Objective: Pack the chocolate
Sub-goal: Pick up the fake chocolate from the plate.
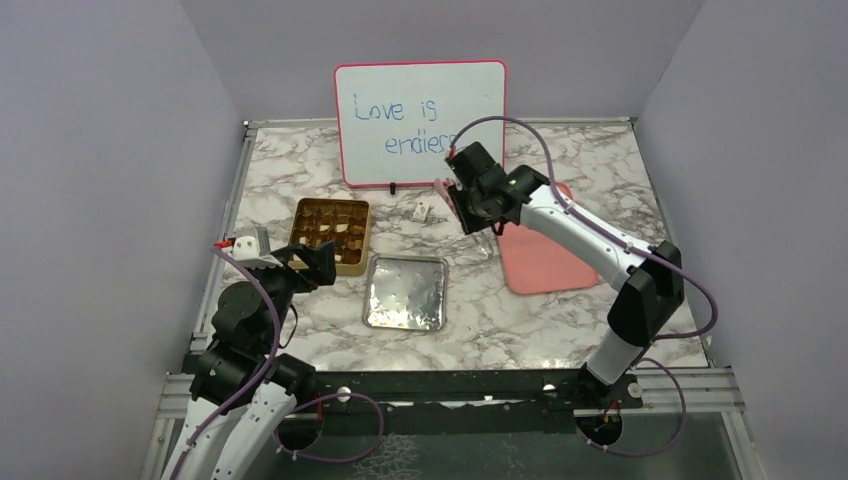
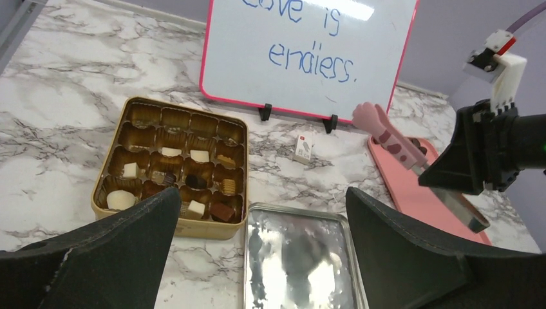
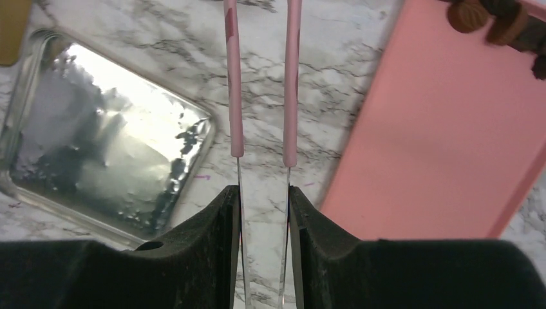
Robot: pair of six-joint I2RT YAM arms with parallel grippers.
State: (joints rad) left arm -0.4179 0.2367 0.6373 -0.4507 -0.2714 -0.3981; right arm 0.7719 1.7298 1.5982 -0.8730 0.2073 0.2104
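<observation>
The gold tin (image 1: 330, 235) (image 2: 169, 164) holds several pieces of chocolate (image 2: 193, 183), white and brown, in its near cells. More chocolate (image 3: 489, 19) lies at the far end of the pink tray (image 3: 438, 129) (image 1: 545, 265). My right gripper (image 1: 462, 205) (image 3: 264, 193) is shut on pink tongs (image 3: 235, 77) (image 2: 386, 135), held above the marble between lid and tray. The tongs' tips run out of the right wrist view. My left gripper (image 1: 305, 258) (image 2: 263, 199) is open and holds nothing, hovering near the tin's front edge.
A silver tin lid (image 1: 405, 292) (image 2: 299, 257) (image 3: 96, 141) lies beside the tin. A pink-framed whiteboard (image 1: 420, 125) stands at the back. A small white card (image 2: 304, 147) lies in front of it.
</observation>
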